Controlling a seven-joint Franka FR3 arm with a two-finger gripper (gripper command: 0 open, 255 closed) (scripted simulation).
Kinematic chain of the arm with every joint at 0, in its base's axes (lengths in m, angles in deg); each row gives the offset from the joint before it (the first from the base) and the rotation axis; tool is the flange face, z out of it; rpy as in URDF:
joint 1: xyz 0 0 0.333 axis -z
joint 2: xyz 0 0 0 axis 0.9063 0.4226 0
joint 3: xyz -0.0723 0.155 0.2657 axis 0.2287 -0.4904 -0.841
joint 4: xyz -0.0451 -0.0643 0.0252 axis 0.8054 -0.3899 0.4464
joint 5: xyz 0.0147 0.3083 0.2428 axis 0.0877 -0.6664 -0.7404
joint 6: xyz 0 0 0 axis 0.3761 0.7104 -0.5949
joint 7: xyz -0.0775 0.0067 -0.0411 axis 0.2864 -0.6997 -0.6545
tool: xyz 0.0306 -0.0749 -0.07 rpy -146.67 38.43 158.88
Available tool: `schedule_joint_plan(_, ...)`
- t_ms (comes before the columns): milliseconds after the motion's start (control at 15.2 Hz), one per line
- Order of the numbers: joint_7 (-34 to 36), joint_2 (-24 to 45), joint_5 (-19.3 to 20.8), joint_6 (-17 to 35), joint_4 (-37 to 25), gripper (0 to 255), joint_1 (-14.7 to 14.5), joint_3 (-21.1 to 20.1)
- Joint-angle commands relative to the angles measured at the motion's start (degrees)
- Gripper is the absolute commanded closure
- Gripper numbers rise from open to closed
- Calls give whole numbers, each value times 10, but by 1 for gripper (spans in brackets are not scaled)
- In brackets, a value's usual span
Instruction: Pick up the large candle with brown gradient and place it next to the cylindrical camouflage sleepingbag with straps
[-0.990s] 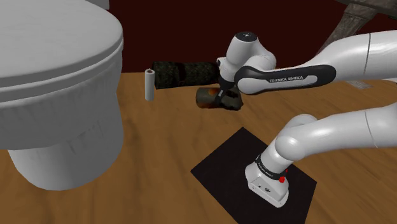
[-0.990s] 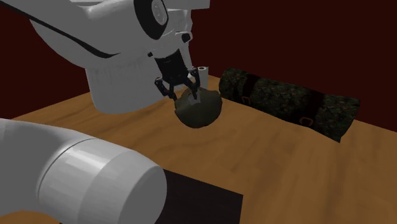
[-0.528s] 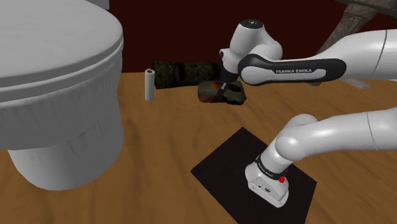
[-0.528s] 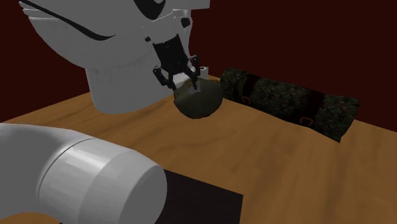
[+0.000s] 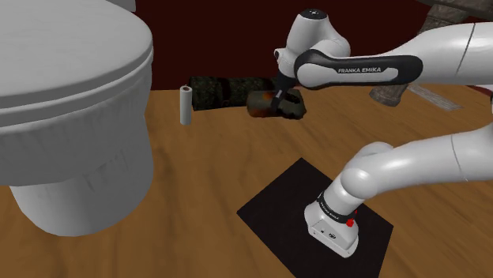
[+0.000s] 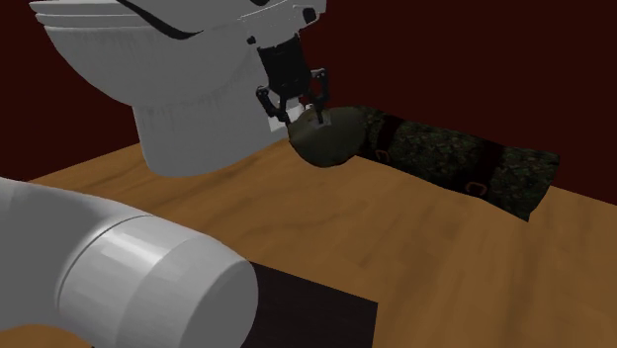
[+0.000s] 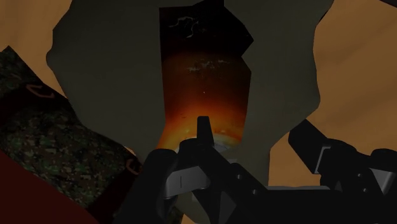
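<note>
candle (image 6: pixel 334 143), dark outside with an orange-brown glow inside, hangs tilted from the gripper (image 6: pixel 297 107) just in front of one end of the camouflage sleeping bag (image 6: pixel 465 163), over the wooden floor (image 6: pixel 415 257). the black fingers are closed on the candle's wall, one inside the hollow and one outside. a small white roll (image 5: pixel 185 105) stands upright just beside the bag's other end.
</note>
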Motion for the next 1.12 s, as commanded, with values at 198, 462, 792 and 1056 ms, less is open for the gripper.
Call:
schedule_joint_plan(198, -45, 86, 26, 41, -58, 255, 31, 41)
schedule_joint_plan(462, -81, 158, 35, 62, -118, 255, 49, 70)
schedule_joint_plan(792, -129, 250, 32, 77, -206, 255, 65, 102)
schedule_joint_plan(1056, -134, 277, 33, 101, -210, 255, 69, 108)
